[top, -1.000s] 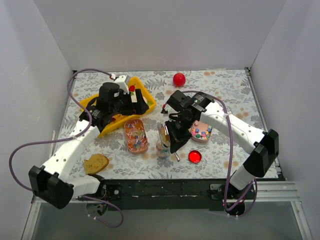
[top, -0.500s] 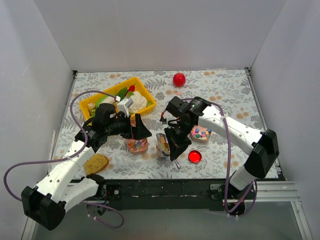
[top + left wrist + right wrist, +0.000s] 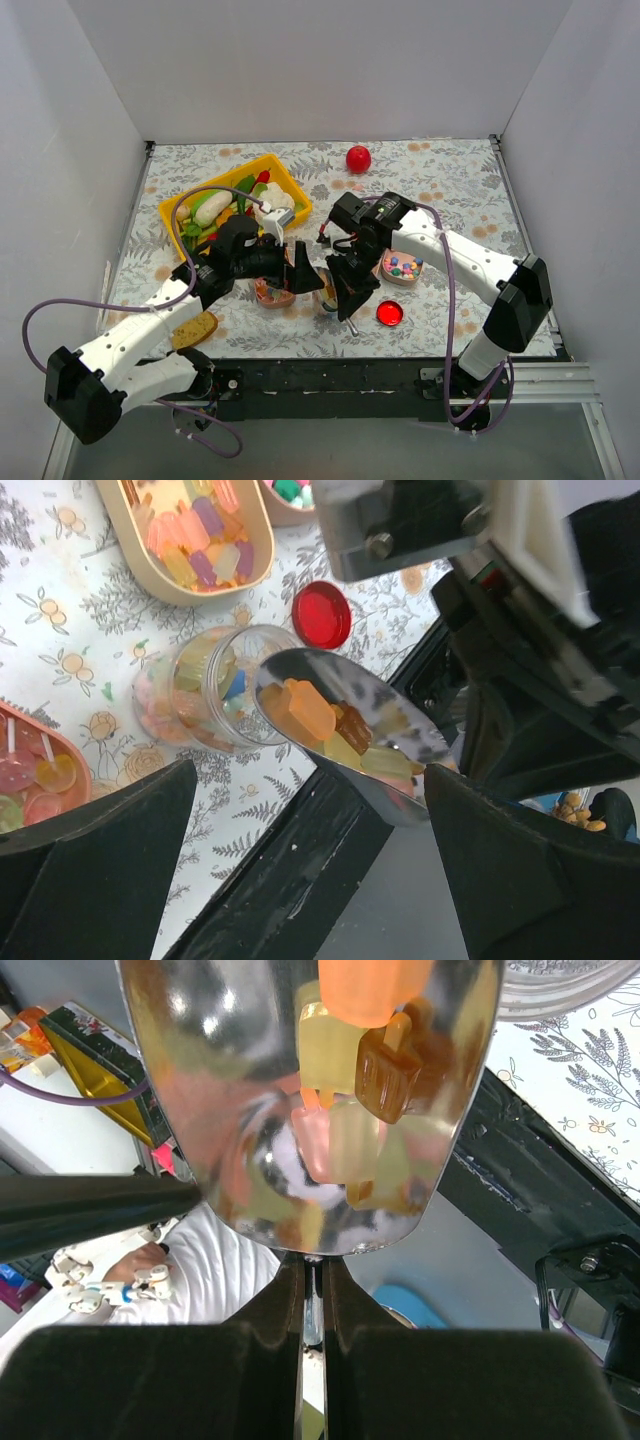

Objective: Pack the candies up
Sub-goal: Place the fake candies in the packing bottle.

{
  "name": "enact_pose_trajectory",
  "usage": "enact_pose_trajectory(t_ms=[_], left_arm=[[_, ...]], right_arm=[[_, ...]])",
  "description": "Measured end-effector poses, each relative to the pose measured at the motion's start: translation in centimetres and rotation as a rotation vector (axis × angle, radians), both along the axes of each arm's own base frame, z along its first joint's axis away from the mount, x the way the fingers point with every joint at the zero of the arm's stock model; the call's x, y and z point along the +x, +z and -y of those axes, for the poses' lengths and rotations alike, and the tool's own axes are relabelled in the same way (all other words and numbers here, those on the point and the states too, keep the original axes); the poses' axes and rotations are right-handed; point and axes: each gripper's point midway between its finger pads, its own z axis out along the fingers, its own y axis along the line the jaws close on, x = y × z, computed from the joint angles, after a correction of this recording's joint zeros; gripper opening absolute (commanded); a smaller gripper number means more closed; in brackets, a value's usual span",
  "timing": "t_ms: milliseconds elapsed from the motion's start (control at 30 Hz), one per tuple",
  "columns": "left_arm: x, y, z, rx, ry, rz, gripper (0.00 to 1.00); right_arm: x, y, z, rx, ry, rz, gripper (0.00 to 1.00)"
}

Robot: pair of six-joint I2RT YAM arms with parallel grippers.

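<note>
My right gripper [image 3: 347, 288] is shut on the handle of a metal scoop [image 3: 310, 1110]. The scoop holds several candies [image 3: 345, 1090]: orange, yellow and brown popsicle-shaped gummies. In the left wrist view the scoop [image 3: 345, 730] hovers just beside the mouth of a clear jar [image 3: 200, 685] that is partly filled with candies. My left gripper [image 3: 305, 278] is open and empty, its jaws wide apart [image 3: 310, 810], close to the left of the jar [image 3: 322, 300]. More candies lie in a tan oval dish [image 3: 195, 535] and an orange-rimmed tin [image 3: 25, 780].
The jar's red lid [image 3: 389, 313] lies near the front edge. A pink bowl of beads [image 3: 401, 268] is to the right of the scoop. A yellow tray of toy vegetables [image 3: 235, 205], a red ball [image 3: 358, 158] and a bread slice [image 3: 192, 328] sit around.
My left arm swung from over the yellow tray to the right and forward, ending beside the jar. My right gripper, still holding the scoop, shifted slightly.
</note>
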Motion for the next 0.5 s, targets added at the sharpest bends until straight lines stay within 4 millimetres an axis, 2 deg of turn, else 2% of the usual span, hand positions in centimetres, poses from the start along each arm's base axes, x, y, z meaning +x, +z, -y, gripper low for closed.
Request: enact_pose_trajectory(t_ms=[200,367,500], left_arm=[[-0.5,-2.5,0.1,0.039,0.015,-0.041,0.98],[-0.2,-2.6,-0.2,0.044,0.045,-0.031,0.98],[0.3,-2.7,-0.2,0.046,0.068,-0.015,0.98]], right_arm=[[-0.1,0.2,-0.1,-0.001,-0.002,-0.023,0.01],[-0.2,0.7,0.0,0.017,-0.021,-0.068,0.01],[0.7,1.2,0.1,0.041,-0.062,-0.099,0.01]])
